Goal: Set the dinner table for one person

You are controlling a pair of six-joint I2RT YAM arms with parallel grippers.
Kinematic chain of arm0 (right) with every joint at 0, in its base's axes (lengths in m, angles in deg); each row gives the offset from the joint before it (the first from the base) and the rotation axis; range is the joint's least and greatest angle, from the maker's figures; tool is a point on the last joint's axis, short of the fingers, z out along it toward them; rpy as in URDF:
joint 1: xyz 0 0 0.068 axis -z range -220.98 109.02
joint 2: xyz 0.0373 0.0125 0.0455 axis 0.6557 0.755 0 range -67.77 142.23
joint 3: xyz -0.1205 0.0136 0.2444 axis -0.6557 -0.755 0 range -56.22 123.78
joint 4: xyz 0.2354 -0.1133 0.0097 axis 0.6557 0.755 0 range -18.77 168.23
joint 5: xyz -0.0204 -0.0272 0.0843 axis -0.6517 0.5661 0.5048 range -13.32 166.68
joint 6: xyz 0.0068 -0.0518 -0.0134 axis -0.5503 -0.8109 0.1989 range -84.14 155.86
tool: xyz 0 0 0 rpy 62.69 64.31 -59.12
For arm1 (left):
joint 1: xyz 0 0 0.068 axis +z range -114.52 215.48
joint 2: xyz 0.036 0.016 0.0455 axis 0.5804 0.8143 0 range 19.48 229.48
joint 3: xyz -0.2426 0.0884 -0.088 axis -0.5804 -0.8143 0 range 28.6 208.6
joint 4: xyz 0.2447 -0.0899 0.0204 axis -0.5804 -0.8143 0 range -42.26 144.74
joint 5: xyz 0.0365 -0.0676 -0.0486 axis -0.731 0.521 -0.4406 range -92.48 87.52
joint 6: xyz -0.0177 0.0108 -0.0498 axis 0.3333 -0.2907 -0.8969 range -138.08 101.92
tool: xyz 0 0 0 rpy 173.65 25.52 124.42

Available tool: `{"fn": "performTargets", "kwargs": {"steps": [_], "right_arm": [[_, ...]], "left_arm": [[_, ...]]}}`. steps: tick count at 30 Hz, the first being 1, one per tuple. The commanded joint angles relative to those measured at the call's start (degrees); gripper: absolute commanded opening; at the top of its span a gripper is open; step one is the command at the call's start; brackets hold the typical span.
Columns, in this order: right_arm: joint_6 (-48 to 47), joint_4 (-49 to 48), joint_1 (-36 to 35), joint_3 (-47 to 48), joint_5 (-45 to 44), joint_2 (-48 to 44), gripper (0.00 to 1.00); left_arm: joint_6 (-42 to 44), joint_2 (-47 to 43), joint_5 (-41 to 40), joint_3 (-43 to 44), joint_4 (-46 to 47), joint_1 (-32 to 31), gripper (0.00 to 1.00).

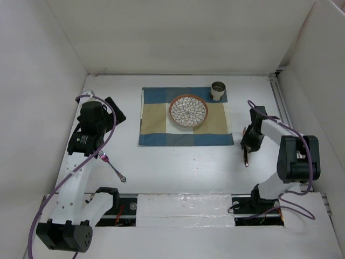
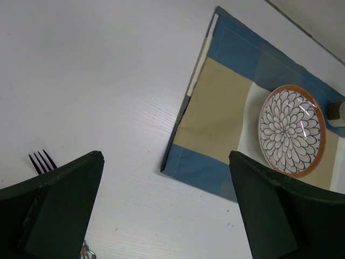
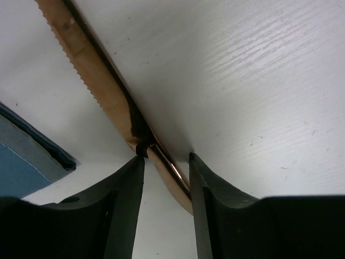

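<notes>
Right end effector (image 3: 166, 159) straddles the knife (image 3: 91, 81) near the worktop's (image 3: 242, 81) right edge, clamp unclear, left end effector (image 2: 166, 156) open; the angled handle could twist free

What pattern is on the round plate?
The round orange-rimmed plate shows dark-outlined white flower petals; left wrist view.

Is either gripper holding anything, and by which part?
Nothing yet. The right gripper straddles the knife at its handle, just behind the blade, a gap showing beside one finger; the knife lies on the table. The left gripper is open and empty.
</notes>
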Motion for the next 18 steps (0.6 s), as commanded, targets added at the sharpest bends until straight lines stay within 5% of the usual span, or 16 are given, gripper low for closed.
{"fn": "performTargets", "kwargs": {"steps": [1,4,9,18], "right_arm": [[0.99,3.14,-2.07,-2.20,4.14,4.07,0.44],[0.99,3.14,-2.07,-2.20,4.14,4.07,0.38],[0.99,2.61,-2.07,-2.20,4.14,4.07,0.02],[0.29,0.15,-1.45,0.25,7.21,2.33,0.00]], "left_arm": [[0.93,-1.08,0.82,2.27,1.64,-0.06,1.00],[0.93,-1.08,0.82,2.27,1.64,-0.06,1.00],[0.93,-1.08,0.82,2.27,1.64,-0.06,1.00],[0.93,-1.08,1.35,1.74,1.64,-0.06,1.00]]}}
